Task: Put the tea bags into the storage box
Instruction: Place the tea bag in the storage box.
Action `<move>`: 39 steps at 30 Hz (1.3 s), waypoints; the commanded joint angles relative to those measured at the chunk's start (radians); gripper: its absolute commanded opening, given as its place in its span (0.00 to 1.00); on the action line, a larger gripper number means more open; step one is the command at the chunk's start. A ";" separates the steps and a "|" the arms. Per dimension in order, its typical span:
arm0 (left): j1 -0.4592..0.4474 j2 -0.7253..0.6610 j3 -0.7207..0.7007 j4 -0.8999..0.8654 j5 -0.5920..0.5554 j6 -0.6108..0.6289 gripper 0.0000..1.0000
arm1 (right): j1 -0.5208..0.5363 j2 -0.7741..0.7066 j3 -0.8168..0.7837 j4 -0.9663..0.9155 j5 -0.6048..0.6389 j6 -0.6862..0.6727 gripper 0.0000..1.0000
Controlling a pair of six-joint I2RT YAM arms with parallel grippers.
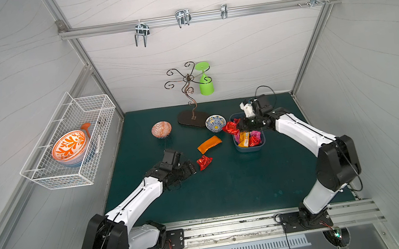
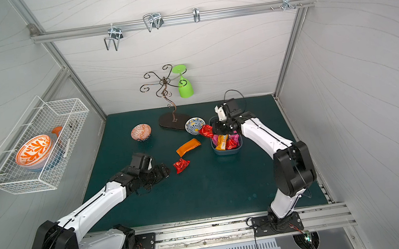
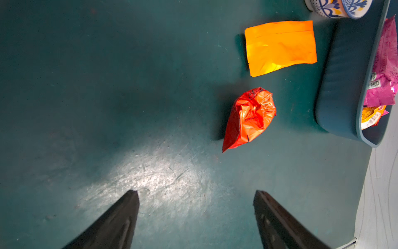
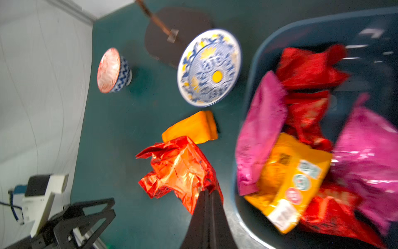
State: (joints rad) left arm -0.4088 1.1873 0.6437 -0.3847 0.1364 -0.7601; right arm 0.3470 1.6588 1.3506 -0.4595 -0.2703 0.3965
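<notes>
Crinkled, shiny foil on the red tea bag; the orange tea bag is smoother, glossy foil. The box is smooth, matt plastic. The mat is dull and scratched. The bowl is glossy glazed ceramic. The basket is white wire

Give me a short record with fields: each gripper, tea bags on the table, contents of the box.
Left gripper: open, empty, near the loose red tea bag
Right gripper: shut on the held red tea bag, beside the storage box
On the table: loose red tea bag, orange tea bag
In the box: several packets, red, pink, yellow
</notes>
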 commanded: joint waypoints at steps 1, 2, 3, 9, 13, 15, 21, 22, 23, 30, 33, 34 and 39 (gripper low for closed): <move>-0.004 0.012 0.047 0.025 0.010 0.003 0.88 | -0.079 -0.003 -0.029 -0.002 -0.017 0.012 0.00; -0.004 0.009 0.047 0.023 0.010 0.003 0.88 | -0.102 0.005 -0.027 -0.003 -0.017 0.012 0.00; -0.004 0.009 0.047 0.021 0.008 0.004 0.88 | -0.124 0.014 -0.027 0.001 -0.015 0.012 0.00; -0.004 -0.001 0.046 0.013 -0.001 0.001 0.88 | -0.175 0.096 0.003 0.021 0.016 0.016 0.00; -0.004 -0.009 0.041 0.010 -0.002 0.000 0.88 | -0.174 0.153 0.041 0.014 0.044 0.006 0.00; -0.004 -0.012 0.041 0.007 -0.007 -0.001 0.88 | -0.174 0.180 0.058 0.003 0.048 0.000 0.00; -0.004 -0.020 0.031 0.004 -0.009 -0.001 0.88 | -0.163 0.135 0.023 0.028 0.082 -0.001 0.28; -0.004 -0.020 0.031 0.003 -0.010 -0.001 0.88 | -0.158 0.120 0.017 0.027 0.089 -0.005 0.33; -0.004 -0.020 0.029 0.005 -0.008 -0.003 0.88 | -0.149 0.098 0.012 0.026 0.104 -0.013 0.39; -0.004 -0.007 0.029 0.020 -0.008 -0.005 0.88 | -0.015 -0.014 -0.020 -0.005 0.121 -0.058 0.48; -0.004 0.002 0.030 0.021 -0.008 -0.012 0.88 | 0.082 -0.042 -0.045 -0.008 0.131 -0.059 0.48; -0.004 0.002 0.031 0.019 -0.013 -0.013 0.88 | 0.116 -0.047 -0.051 -0.008 0.134 -0.055 0.48; -0.002 -0.005 0.021 0.016 -0.074 -0.020 0.88 | 0.324 -0.018 -0.035 -0.007 0.167 -0.054 0.48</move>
State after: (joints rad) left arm -0.4088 1.1847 0.6449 -0.3851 0.1146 -0.7715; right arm 0.5838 1.6249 1.3132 -0.4458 -0.1287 0.3500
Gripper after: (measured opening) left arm 0.882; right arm 0.484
